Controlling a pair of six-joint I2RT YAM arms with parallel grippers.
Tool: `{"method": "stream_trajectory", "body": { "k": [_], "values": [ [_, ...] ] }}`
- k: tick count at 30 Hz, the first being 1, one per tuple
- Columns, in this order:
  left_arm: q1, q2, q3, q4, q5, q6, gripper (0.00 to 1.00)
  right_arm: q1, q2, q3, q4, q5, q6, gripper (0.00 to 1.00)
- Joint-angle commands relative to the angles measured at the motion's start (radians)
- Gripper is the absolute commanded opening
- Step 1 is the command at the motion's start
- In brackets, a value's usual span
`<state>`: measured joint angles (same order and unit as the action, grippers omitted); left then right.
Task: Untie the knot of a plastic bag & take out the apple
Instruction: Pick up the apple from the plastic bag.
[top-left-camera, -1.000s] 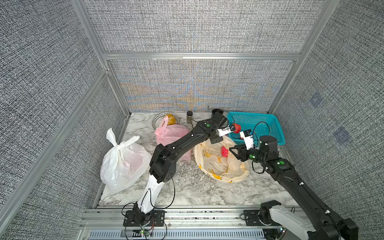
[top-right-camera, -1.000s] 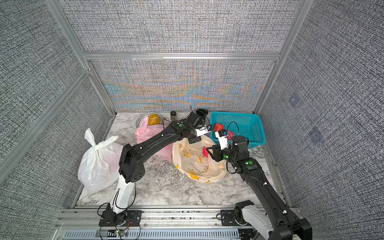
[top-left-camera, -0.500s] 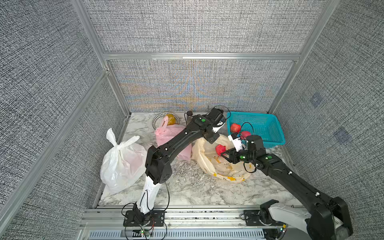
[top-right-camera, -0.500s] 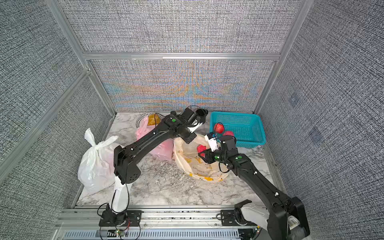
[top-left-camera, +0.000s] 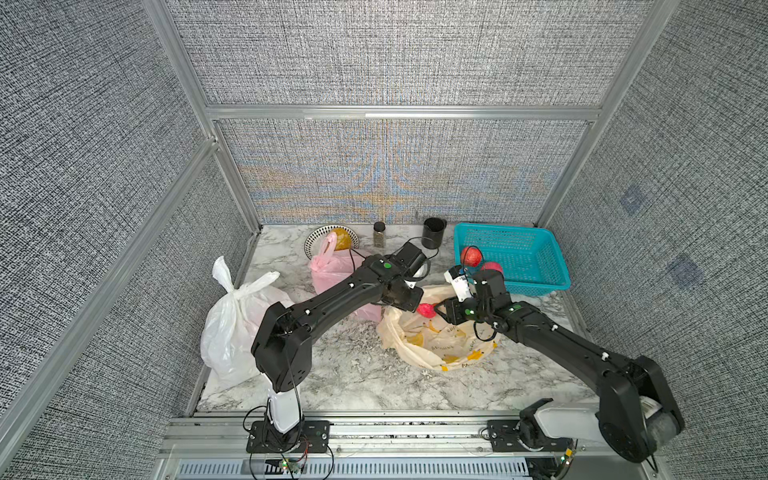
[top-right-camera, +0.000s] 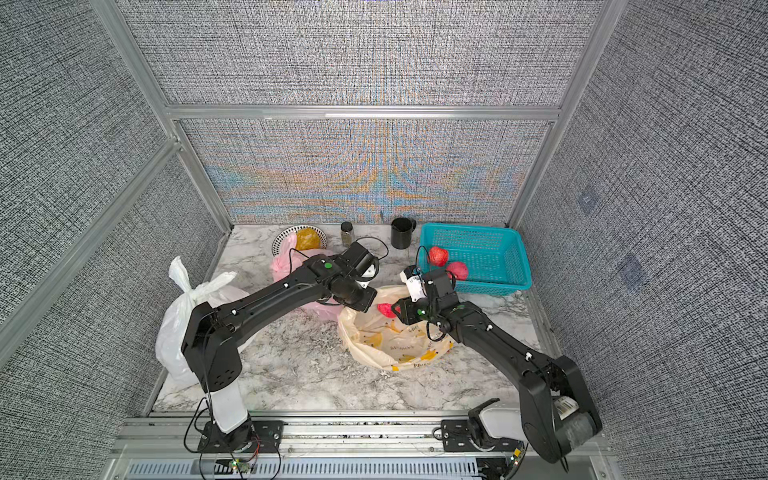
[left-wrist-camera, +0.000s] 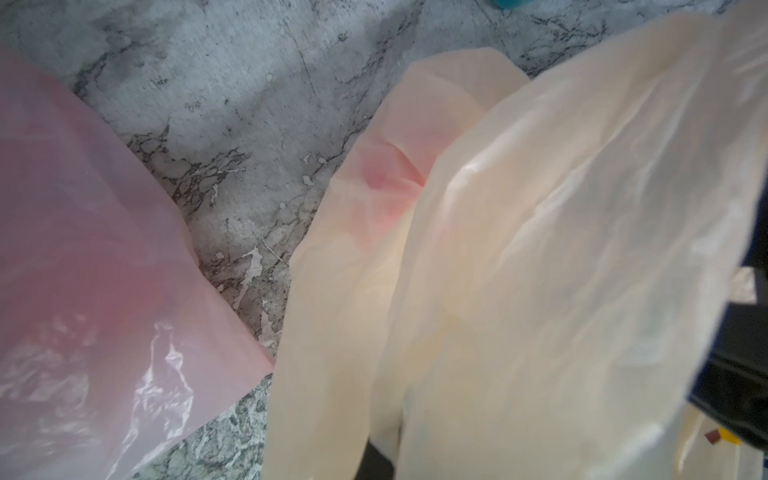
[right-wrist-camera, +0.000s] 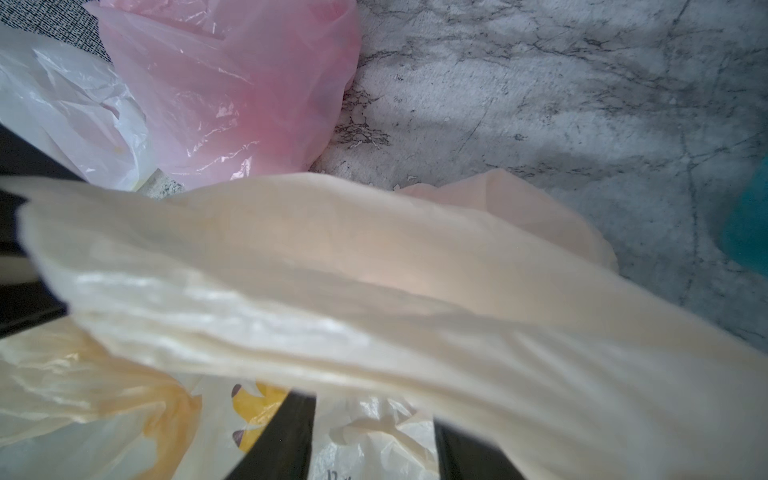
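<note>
Top views, both: cream plastic bag with yellow print (top-left-camera: 440, 349), slumped on the grey-veined marble desk (top-left-camera: 353, 374). It lies just beside a pink plastic bag (top-left-camera: 332, 270) and near a teal plastic mesh basket (top-left-camera: 536, 286).

Knot: judged undone. The mouth gapes and no tie shows.

Contents: one red apple (top-left-camera: 425, 310), sitting at the bag's mouth between the two arms, not yet out.

Remaining: grasp the apple and lift it clear, probably to the basket, where two more red fruits (top-left-camera: 471, 256) lie.

Left fingers (top-left-camera: 411, 302): pressed together, seemingly pinching the bag's rim and holding it up. The arm reaches from its base with the elbow high, and the forearm slopes down over the pink bag.

Right fingers (right-wrist-camera: 286, 436): spread, pointed at the apple from the basket side, with a fold of bag film draped across them. Whether they touch the apple cannot be told. The arm is stretched low with the wrist bent inward.

Also present: white knotted plastic bag (top-left-camera: 237, 316), well apart from the work.
</note>
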<state>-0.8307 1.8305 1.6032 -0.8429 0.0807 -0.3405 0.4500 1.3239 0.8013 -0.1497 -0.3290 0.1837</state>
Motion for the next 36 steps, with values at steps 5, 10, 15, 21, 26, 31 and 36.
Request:
{"method": "stream_trajectory", "body": {
  "k": [5, 10, 15, 21, 26, 31, 36],
  "values": [
    [-0.001, -0.030, -0.023, 0.183, -0.083, -0.021, 0.00, 0.032, 0.042, 0.015, 0.074, -0.015, -0.009, 0.46],
    [-0.001, -0.033, -0.037, 0.281, -0.147, -0.020, 0.00, 0.035, 0.083, 0.009, 0.142, 0.013, -0.011, 0.46],
    [-0.001, -0.027, -0.060, 0.334, -0.156, -0.017, 0.00, 0.034, 0.128, 0.008, 0.224, 0.081, -0.030, 0.50],
    [-0.001, -0.022, -0.087, 0.337, -0.148, -0.025, 0.00, 0.035, 0.198, 0.007, 0.299, 0.165, -0.038, 0.58],
    [-0.001, -0.015, -0.091, 0.336, -0.135, -0.031, 0.00, 0.035, 0.210, -0.042, 0.354, 0.239, -0.035, 0.64],
    [-0.001, -0.001, -0.080, 0.331, -0.125, -0.030, 0.00, 0.033, 0.234, -0.060, 0.377, 0.268, -0.039, 0.68],
    [-0.001, 0.011, -0.065, 0.324, -0.115, -0.028, 0.00, 0.033, 0.268, -0.075, 0.431, 0.255, -0.028, 0.73]
  ]
}}
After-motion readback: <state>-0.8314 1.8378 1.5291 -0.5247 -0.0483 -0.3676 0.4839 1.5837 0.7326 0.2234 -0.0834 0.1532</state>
